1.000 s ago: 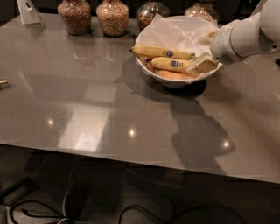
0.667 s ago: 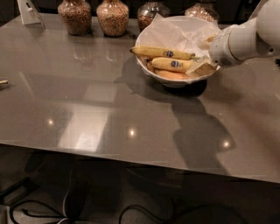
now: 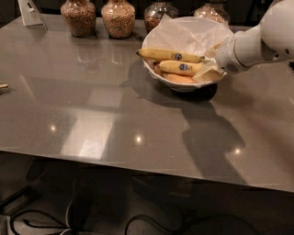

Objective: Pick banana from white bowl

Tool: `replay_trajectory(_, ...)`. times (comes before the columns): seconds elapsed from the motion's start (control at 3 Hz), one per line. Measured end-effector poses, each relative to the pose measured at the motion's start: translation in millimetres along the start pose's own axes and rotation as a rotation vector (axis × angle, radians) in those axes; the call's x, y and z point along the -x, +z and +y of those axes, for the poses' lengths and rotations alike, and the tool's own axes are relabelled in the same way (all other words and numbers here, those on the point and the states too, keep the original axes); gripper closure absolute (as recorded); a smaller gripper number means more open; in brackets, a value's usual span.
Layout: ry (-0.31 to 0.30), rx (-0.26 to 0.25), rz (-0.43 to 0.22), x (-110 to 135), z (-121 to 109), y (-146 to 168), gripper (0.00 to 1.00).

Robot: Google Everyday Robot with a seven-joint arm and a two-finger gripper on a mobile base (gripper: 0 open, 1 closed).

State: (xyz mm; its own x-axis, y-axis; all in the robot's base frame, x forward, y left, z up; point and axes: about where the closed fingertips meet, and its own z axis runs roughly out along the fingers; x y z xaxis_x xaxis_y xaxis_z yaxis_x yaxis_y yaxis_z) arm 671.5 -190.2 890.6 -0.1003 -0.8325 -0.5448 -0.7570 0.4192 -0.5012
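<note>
Item: banana (image 3: 180, 67), plump, bright yellow, blue oval sticker near its middle. It lay crosswise in the white bowl (image 3: 156, 73), in the middle of three.
- Just beyond it, a longer banana (image 3: 171, 55), slimmer and also stickered, with its left tip out over the bowl's rim.
- Just nearer than it, a duller orange-yellow banana (image 3: 178, 79), partly tucked under.
- Crumpled white paper (image 3: 183, 34) lined the bowl and rose above its far side.

Tool (image 3: 207, 73): at the bowl's right rim, by the right end of the plump banana, at the end of a white arm (image 3: 257, 43) that entered from the right. It was part open; whether it was holding anything could not be told.

Desk (image 3: 92, 110): grey and glossy, with the bowl at its far right.

Far edge: four jars (image 3: 78, 17) in a row, with a white stand (image 3: 31, 12) to their left.
</note>
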Motion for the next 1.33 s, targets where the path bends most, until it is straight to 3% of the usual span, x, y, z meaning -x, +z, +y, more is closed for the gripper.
replay_trajectory(0.33,-0.004,0.018,0.001,1.5,1.4,10.1,0.45)
replay_trajectory(1.0,-0.024,0.040,-0.012,11.4,3.3,20.2,0.86)
replay_trajectory(1.33,-0.046,0.038,-0.021,22.7,1.6,11.1,1.00)
